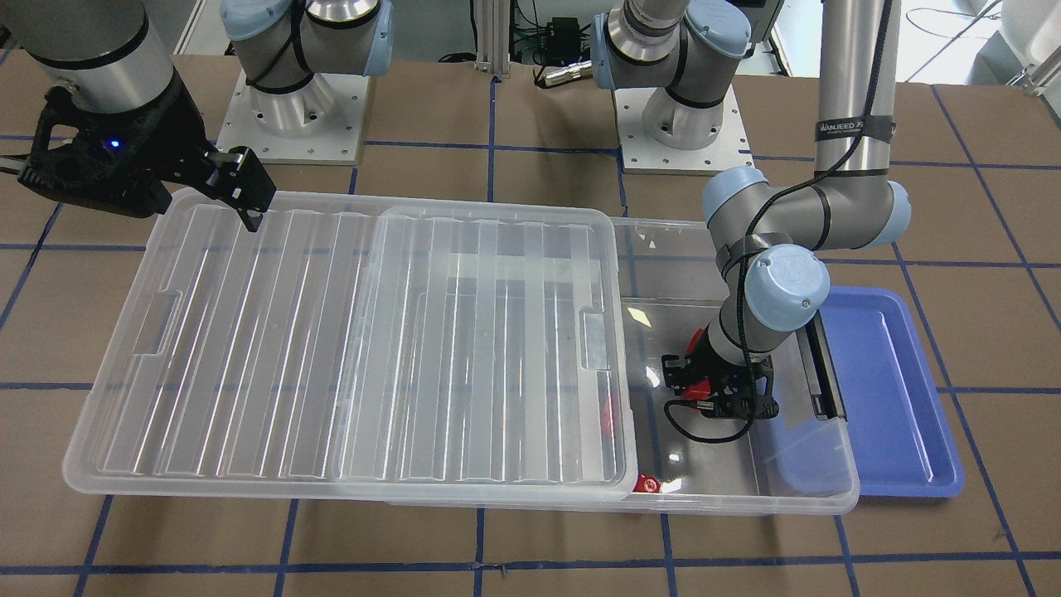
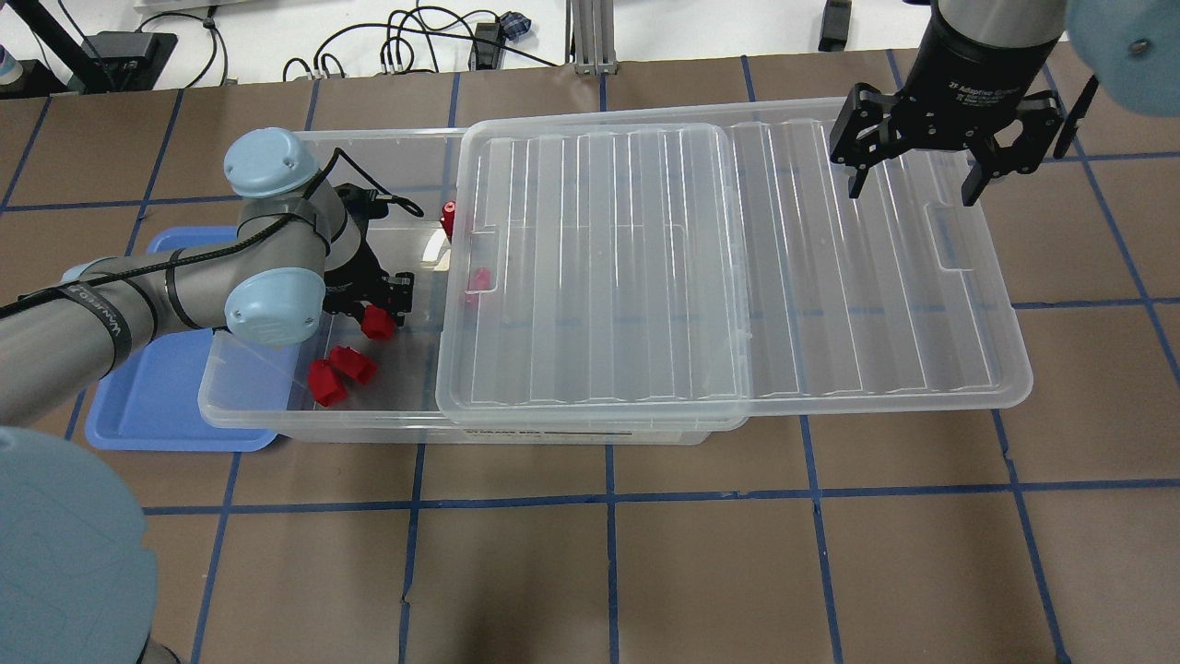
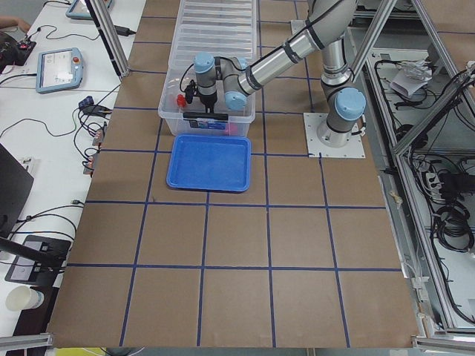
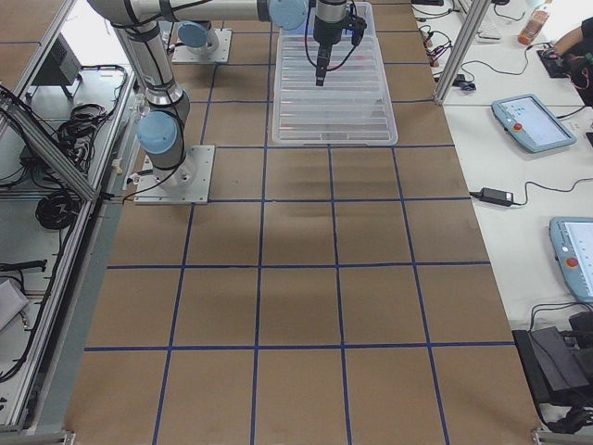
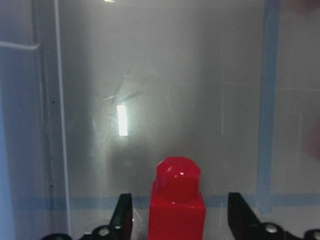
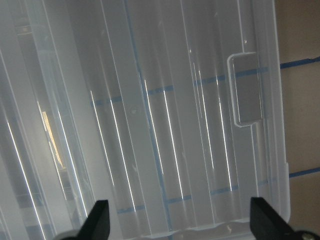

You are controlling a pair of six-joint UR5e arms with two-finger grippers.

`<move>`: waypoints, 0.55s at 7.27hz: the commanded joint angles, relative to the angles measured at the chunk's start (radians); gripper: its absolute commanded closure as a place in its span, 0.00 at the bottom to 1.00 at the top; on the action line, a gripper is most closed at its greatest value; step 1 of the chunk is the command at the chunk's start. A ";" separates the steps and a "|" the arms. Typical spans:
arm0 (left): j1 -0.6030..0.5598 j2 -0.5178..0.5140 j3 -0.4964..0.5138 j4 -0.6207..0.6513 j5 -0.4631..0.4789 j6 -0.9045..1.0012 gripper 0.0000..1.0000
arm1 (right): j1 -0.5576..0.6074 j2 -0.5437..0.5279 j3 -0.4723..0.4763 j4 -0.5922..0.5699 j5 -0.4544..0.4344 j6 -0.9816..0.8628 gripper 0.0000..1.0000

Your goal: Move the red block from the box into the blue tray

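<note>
The red block (image 5: 177,212) sits inside the clear box (image 2: 313,422), at the open end. In the left wrist view it is taller than it is wide. Its round knob points away from the camera, so its long way runs the same way as the fingers.

The left gripper (image 5: 179,202) is right around the block. Its two fingers (image 5: 124,215) are apart, one on each flat side. We can see a small gap on both sides, so we think nothing is pinching the block yet. The hand does not need to go anywhere to find it. We think it only has to close.

Two more red blocks (image 2: 327,383) lie near it on the box floor, toward the robot. Another one (image 2: 449,217) sits by the far wall, next to the lid's edge. The clear lid (image 2: 830,277) is slid sideways and covers the rest of the box.

The blue tray (image 2: 157,406) lies on the table (image 2: 645,553), just beside the open end of the box. That is the left arm's side, so the left arm is the one nearer to both the block and the tray. We think the block must go up over the box wall and then out sideways.

The right gripper (image 2: 913,192) is well apart from all this. It hangs over the far end of the lid with its fingers wide apart, holding nothing.
</note>
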 commanded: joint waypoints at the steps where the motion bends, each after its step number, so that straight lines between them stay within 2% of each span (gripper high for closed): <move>1: -0.004 0.018 0.013 -0.065 -0.006 -0.011 1.00 | 0.000 0.002 -0.003 0.000 0.000 0.000 0.00; 2: -0.002 0.040 0.067 -0.151 -0.006 -0.012 1.00 | 0.000 0.000 -0.005 0.000 0.000 0.000 0.00; 4: -0.014 0.090 0.264 -0.475 -0.061 -0.049 1.00 | 0.000 0.003 -0.005 -0.002 0.000 -0.002 0.00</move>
